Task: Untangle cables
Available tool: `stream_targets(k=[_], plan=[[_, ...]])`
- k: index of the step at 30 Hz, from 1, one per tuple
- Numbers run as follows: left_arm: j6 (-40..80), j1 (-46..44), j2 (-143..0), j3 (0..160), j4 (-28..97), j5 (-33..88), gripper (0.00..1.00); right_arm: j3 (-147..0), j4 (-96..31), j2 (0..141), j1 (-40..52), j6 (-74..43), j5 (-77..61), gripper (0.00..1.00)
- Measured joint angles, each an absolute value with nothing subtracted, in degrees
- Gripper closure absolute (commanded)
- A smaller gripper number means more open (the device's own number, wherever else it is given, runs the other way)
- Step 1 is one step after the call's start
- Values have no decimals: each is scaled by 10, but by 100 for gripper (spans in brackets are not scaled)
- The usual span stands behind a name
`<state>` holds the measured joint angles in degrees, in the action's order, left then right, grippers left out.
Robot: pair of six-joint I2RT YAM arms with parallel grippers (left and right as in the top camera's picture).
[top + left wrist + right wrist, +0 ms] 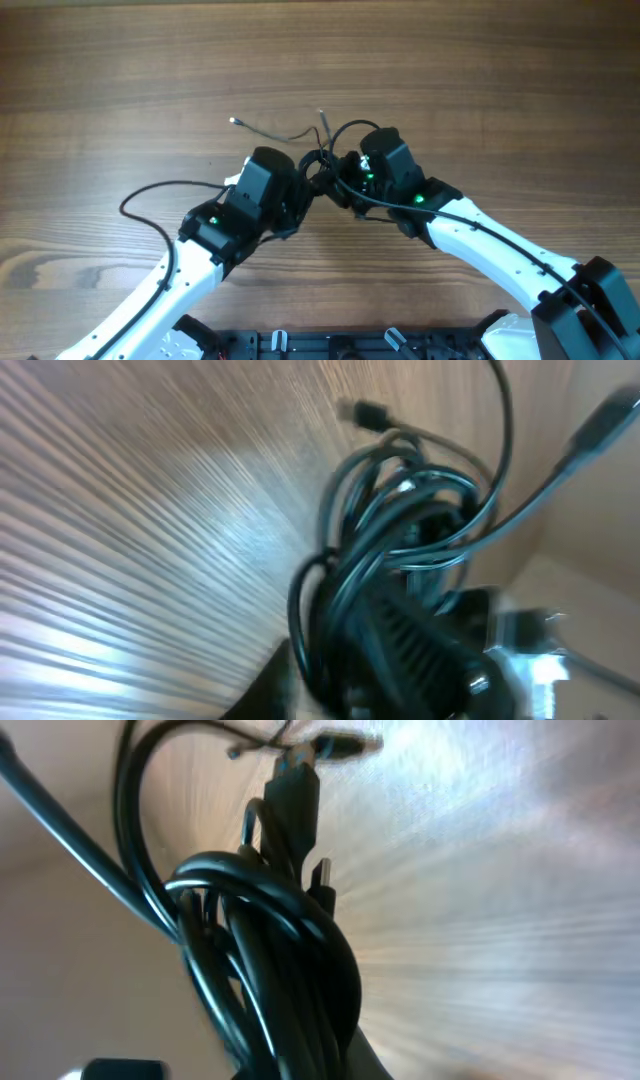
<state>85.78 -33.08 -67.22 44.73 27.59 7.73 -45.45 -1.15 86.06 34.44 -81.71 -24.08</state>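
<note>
The cables (pixel 325 168) are a bunched black knot at the table's middle, squeezed between the two gripper heads. One thin strand (pixel 270 130) trails up and left to a tiny plug end, and a loop arches over the right head. My left gripper (pixel 308 188) comes in from the lower left. In the left wrist view the knot (pixel 400 530) fills the space at its fingers (pixel 420 645), but blur hides how the jaws stand. My right gripper (pixel 345 178) comes in from the right. In its wrist view the cable bundle (pixel 270 940) runs down into the shut jaws, with a plug (pixel 295 785) pointing up.
A thicker black arm cable (pixel 150 195) loops over the table left of the left arm. Another arm cable (pixel 480 212) lies along the right arm. A black rail (pixel 330 345) runs along the front edge. Wood table surface (pixel 480 80) lies beyond the knot.
</note>
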Motion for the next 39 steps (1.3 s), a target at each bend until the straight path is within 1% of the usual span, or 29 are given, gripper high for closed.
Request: stream_targets(k=[1, 2, 4, 5, 6, 7, 8, 10, 13, 16, 23, 25, 26, 29, 31, 33, 39], plan=[[826, -321, -665, 447, 290, 80, 12, -455, -12, 861, 332, -775, -244, 96], [796, -309, -659, 447, 296, 84, 1, -455, -12, 861, 319, -729, -251, 96], [731, -277, -644, 447, 302, 105, 0, -455, -12, 861, 298, -650, -264, 96], [704, -263, -637, 447, 302, 115, 2, -455, -12, 861, 293, -615, -272, 96], [663, -243, -627, 447, 302, 137, 9, -455, -7, 861, 289, -571, -286, 96], [614, -222, -618, 447, 302, 167, 23, -454, 4, 861, 288, -524, -307, 96], [581, -211, -616, 447, 302, 192, 31, -454, 13, 861, 287, -501, -320, 96], [549, -206, -616, 447, 302, 223, 37, -454, 30, 861, 287, -471, -349, 96], [498, -217, -618, 447, 302, 259, 40, -454, 48, 861, 287, -451, -399, 96], [480, -232, -625, 447, 307, 262, 39, -454, 50, 861, 287, -449, -432, 96], [467, -236, -632, 447, 310, 203, 40, -453, 49, 861, 285, -449, -497, 96], [466, -236, -632, 447, 307, 185, 44, -453, 48, 861, 285, -449, -500, 96], [465, -236, -632, 447, 299, 178, 48, -453, 48, 861, 285, -449, -502, 96], [463, -236, -632, 447, 284, 163, 50, -453, 48, 861, 285, -449, -509, 96], [463, -236, -632, 447, 283, 156, 53, -453, 48, 861, 285, -449, -512, 96], [461, -237, -634, 447, 283, 152, 55, -453, 48, 861, 285, -449, -517, 96], [461, -241, -679, 448, 268, 152, 60, -453, 47, 863, 285, -449, -520, 96]])
